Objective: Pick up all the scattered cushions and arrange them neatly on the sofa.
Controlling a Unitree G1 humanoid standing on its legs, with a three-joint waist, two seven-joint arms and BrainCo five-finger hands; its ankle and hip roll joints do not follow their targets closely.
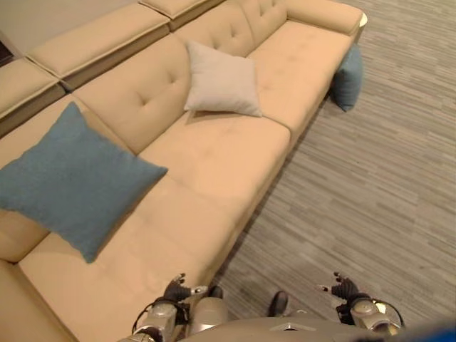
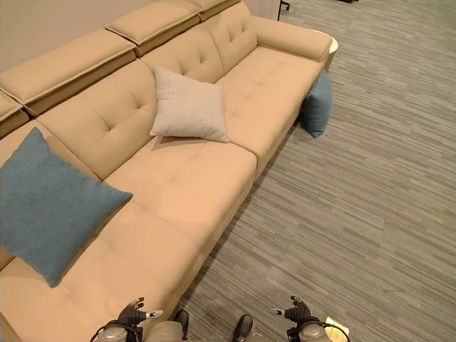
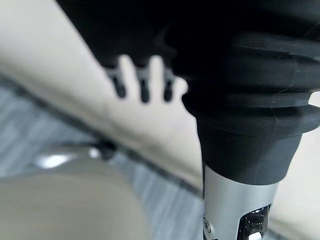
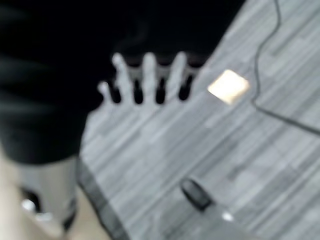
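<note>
Two cushions sit on the sofa (image 1: 214, 153): a blue cushion (image 1: 71, 178) leaning against the backrest at the near end and a beige cushion (image 1: 222, 80) propped at the middle. Another blue cushion (image 1: 348, 77) stands on the floor (image 1: 370, 192) against the sofa's far end. The left hand (image 1: 175, 291) and right hand (image 1: 345, 288) hang low, fingers straight, holding nothing.

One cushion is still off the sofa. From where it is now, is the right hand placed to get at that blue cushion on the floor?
Probably not yet. The blue cushion leans against the sofa at its far end, across open floor from the right hand, which hangs open by the robot. Nothing blocks the path; it looks out of reach.
</note>
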